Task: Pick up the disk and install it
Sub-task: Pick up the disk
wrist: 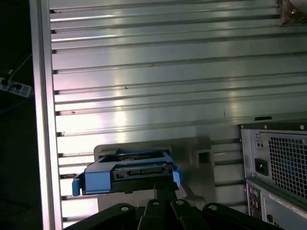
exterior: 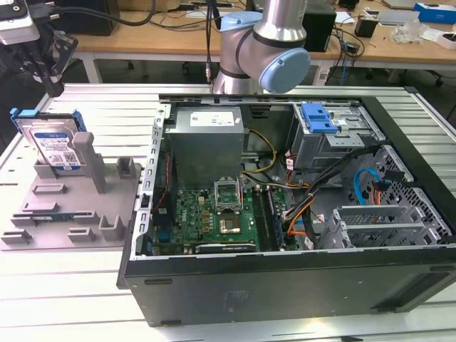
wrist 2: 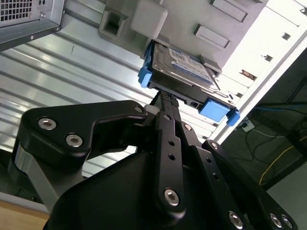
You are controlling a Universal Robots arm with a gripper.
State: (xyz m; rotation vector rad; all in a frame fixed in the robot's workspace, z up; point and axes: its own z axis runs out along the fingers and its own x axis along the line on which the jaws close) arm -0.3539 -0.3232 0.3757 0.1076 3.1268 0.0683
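While the disk (exterior: 53, 146) leans on the stand (exterior: 71, 214), the pincer (exterior: 51, 89) hovers close.

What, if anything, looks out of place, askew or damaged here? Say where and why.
Nothing stands out. The disk stands on edge in the grey stand at the exterior view's left, with the gripper close to its end. The computer case lies open, cables loose inside but nothing visibly broken.

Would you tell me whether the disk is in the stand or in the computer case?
In the stand: the disk sits on edge in the grey stand, outside the computer case.
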